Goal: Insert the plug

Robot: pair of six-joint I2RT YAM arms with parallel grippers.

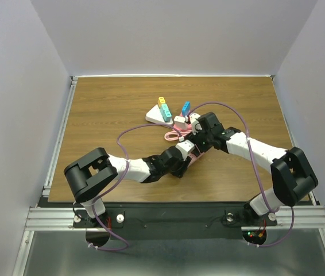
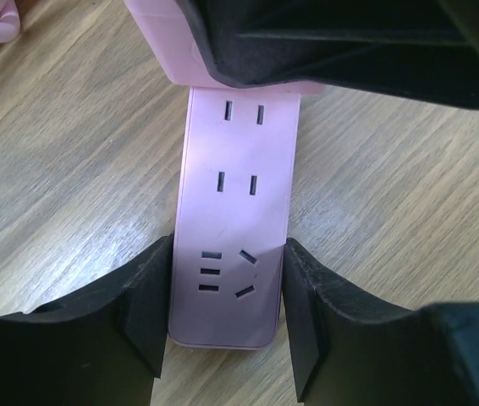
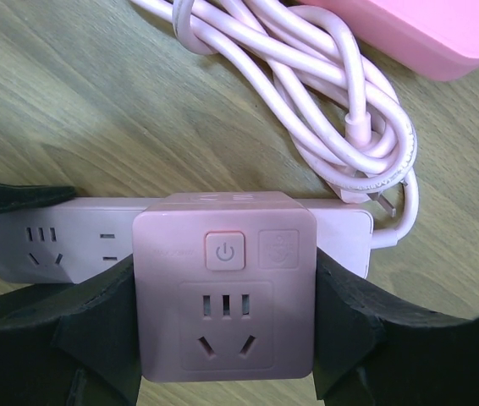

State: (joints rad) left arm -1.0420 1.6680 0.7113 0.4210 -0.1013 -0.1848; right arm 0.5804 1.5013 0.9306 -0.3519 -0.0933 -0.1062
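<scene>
Two arms meet over a pink power strip (image 2: 235,211) lying flat on the wooden table (image 2: 53,186). Your right gripper (image 3: 222,326) clamps the square pink plug (image 3: 224,288) by its sides, low in the right wrist frame, where it sits over the strip partway along its length. Whether its pins have entered a socket is hidden. Your left gripper (image 2: 227,296) brackets the strip's free end at the bottom of the left wrist frame, fingers (image 2: 142,313) right at its edges; you cannot tell whether they pinch it. Steady the strip first so it cannot slide. Then hold the plug square to the strip's face, pins over the slots, and press straight down without twisting. The coiled cord (image 3: 324,110) lies just beyond, upper centre.
</scene>
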